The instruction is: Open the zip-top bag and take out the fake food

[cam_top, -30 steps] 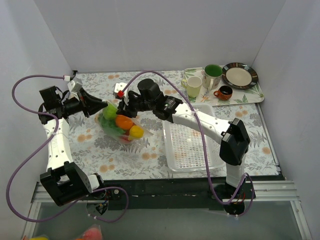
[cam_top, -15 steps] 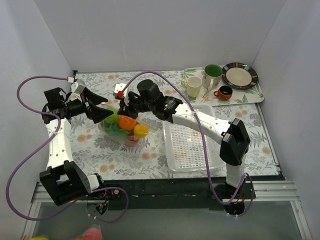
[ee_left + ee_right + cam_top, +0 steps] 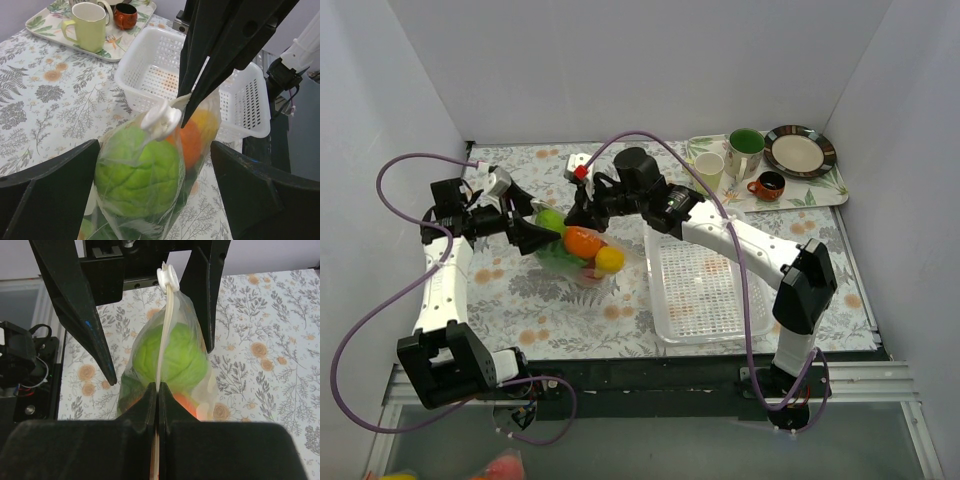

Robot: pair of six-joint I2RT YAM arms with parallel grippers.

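The zip-top bag (image 3: 576,250) hangs just above the floral table, holding fake food: green lettuce (image 3: 550,220), an orange (image 3: 582,240) and a yellow lemon (image 3: 610,261). My right gripper (image 3: 580,214) is shut on the bag's white zip strip (image 3: 165,340), its fingers (image 3: 145,410) pinched below the white slider (image 3: 166,276). My left gripper (image 3: 155,150) is open wide, and its fingers (image 3: 50,195) stand on either side of the bag's slider end without touching it. In the left wrist view the slider (image 3: 161,120) sits just above the lettuce (image 3: 137,177).
A white perforated basket (image 3: 705,290) lies to the right of the bag. A tray (image 3: 820,190) at the back right carries cups (image 3: 708,172) and a dark-rimmed plate (image 3: 800,150). White walls close off the left, back and right.
My left gripper has let go of the bag and now stands wide open around it. My right gripper has shut on the zip strip. The bag and both grippers have shifted slightly right.
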